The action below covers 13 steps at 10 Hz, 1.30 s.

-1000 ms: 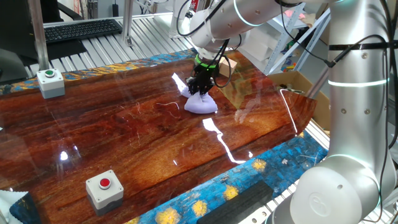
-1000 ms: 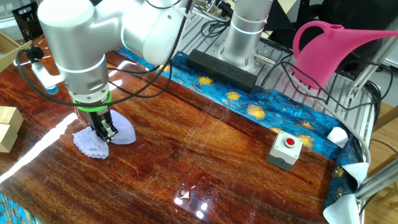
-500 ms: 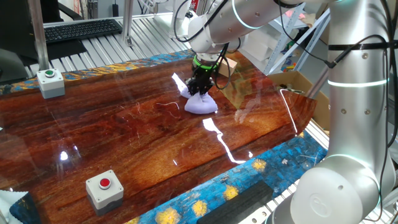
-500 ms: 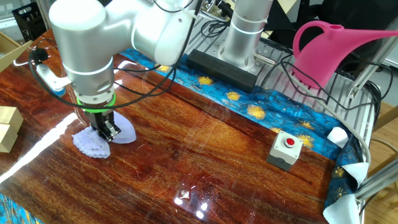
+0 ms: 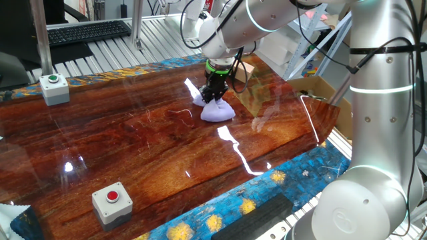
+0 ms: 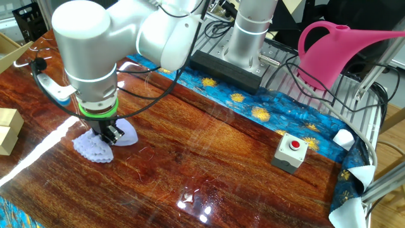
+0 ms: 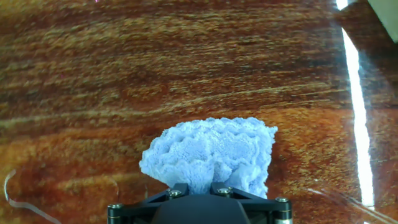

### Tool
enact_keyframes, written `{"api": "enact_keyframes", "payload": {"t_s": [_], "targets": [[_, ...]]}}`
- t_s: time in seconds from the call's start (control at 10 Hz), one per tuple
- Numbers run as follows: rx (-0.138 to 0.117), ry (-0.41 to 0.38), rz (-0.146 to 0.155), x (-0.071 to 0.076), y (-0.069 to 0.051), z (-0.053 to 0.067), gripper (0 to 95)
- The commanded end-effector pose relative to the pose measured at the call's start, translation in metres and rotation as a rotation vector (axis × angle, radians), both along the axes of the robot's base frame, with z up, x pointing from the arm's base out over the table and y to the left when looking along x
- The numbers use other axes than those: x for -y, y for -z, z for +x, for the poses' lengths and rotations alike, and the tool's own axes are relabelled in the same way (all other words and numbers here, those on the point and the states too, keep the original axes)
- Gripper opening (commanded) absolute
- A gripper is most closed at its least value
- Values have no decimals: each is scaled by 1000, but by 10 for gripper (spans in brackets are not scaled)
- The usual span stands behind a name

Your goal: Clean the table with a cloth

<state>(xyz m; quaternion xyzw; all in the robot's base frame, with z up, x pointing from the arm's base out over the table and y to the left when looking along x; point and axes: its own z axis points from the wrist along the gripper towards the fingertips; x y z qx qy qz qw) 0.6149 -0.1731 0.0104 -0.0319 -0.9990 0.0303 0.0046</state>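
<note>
The pale lavender cloth (image 5: 217, 111) lies on the glossy reddish-brown table (image 5: 133, 147) near its far right part. It also shows in the other fixed view (image 6: 95, 145) and in the hand view (image 7: 211, 152). My gripper (image 5: 213, 95) points straight down and is shut on the cloth, pressing it on the wood. In the other fixed view the gripper (image 6: 107, 135) stands on the cloth's middle. In the hand view the gripper (image 7: 194, 186) pinches a fold of the cloth between its dark fingers.
A grey box with a red button (image 5: 115, 201) sits near the front edge, and one with a green button (image 5: 54, 87) at the far left. Tan cardboard boxes (image 6: 7, 130) stand beside the cloth. A pink watering can (image 6: 342, 54) is off the table.
The gripper has kept the cloth at about the same place on the table. It stays shut on the cloth.
</note>
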Motion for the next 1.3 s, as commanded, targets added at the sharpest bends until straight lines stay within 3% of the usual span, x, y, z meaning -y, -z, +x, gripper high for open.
{"api": "enact_keyframes", "payload": {"t_s": [0.1, 0.4, 0.7, 1.3], "targets": [[-14, -35, 5, 0, 1, 3, 0], [-15, -63, 31, 0, 1, 3, 0], [-15, -87, 25, -1, 1, 2, 0], [-12, -44, 21, -29, -1, 1, 0]]}}
